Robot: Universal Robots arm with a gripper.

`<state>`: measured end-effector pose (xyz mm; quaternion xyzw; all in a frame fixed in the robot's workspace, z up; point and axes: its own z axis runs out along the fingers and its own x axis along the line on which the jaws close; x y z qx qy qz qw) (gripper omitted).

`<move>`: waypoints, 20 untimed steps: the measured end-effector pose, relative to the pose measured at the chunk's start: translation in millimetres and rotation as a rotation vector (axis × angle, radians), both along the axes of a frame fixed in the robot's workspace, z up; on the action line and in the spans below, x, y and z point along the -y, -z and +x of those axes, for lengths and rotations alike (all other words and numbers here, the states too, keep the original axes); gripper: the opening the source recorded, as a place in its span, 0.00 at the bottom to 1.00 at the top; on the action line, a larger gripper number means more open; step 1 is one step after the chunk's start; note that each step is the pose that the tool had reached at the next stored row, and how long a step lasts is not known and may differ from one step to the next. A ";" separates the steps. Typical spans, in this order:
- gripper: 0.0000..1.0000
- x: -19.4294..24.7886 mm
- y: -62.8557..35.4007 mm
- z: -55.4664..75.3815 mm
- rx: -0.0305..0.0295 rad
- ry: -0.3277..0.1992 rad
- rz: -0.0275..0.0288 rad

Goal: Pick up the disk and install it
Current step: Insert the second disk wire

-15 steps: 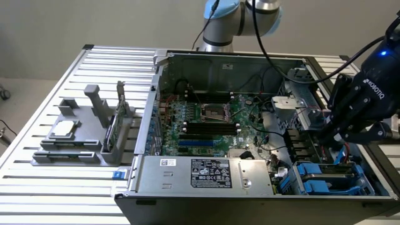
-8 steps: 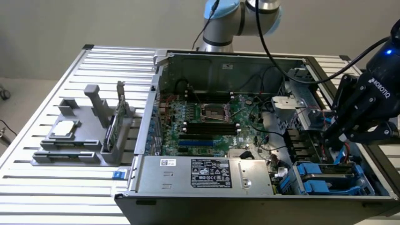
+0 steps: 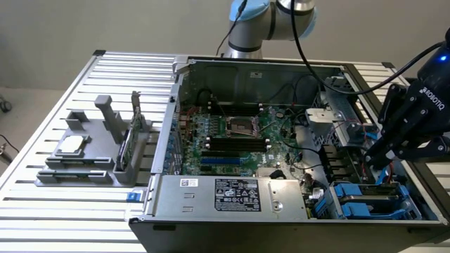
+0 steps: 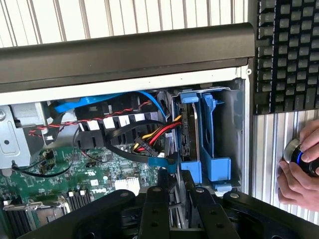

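The disk (image 4: 188,130) stands on edge in its blue carrier (image 4: 212,142), down inside the drive bay (image 3: 371,199) at the front corner of the open computer case (image 3: 211,211) on the exterior view's right. My gripper (image 3: 387,158) hangs just above that bay. In the wrist view its two dark fingers (image 4: 154,209) sit on either side of the disk's near end, and the gripper (image 4: 182,199) is still partly open. Red, yellow and black cables (image 4: 149,137) lie right beside the disk.
A green motherboard (image 3: 239,137) fills the case floor, with the power supply (image 3: 235,196) at its front. A grey fixture (image 3: 91,153) with a chip and an upright card stands on the slatted table at the exterior view's left. A keyboard (image 4: 289,50) and a person's hand (image 4: 299,169) are beside the case.
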<state>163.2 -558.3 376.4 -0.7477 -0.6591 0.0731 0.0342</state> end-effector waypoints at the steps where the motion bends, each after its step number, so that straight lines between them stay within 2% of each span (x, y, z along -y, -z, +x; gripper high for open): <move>1: 0.25 0.0 0.1 0.2 0.0000 0.001 0.0001; 20: 0.25 0.1 8.8 0.8 0.0000 0.001 -0.0008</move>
